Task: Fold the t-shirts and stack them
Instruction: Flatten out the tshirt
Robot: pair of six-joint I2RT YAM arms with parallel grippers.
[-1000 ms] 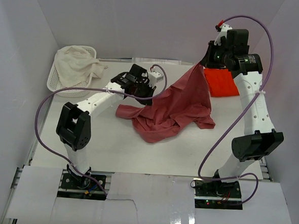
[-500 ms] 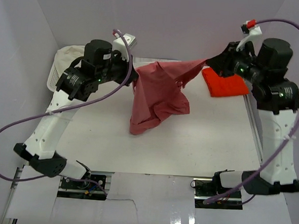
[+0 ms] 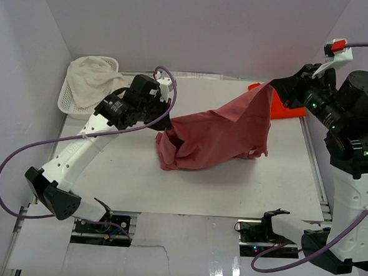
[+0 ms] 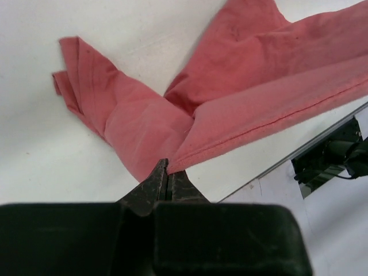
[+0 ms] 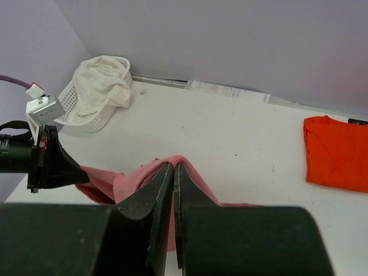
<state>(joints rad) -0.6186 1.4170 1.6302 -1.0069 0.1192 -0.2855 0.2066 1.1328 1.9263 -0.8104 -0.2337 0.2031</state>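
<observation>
- The counter [image 3: 231, 191] carries everything, with my two arms reaching in from its near edge.
- The rose shirt [image 3: 215, 137] hangs stretched between my two sets of fingers across the middle of the counter. Its right corner is lifted high, and its lower left part sags in a bunched heap on the surface.
- A white lattice basket [image 3: 66, 98] sits at the far left corner. A white cloth [image 3: 91, 79] is heaped in it and spills over the rim.
- The orange shirt [image 5: 336, 152] lies flat and folded at the far right corner. From above it is half hidden behind the raised rose corner.
- My left fingers [image 4: 165, 177] are pressed together on a hemmed edge of the rose shirt, well above the counter.
- My right fingers [image 5: 171, 175] are pinched tight on a fold of the rose shirt, held up well above the counter.
</observation>
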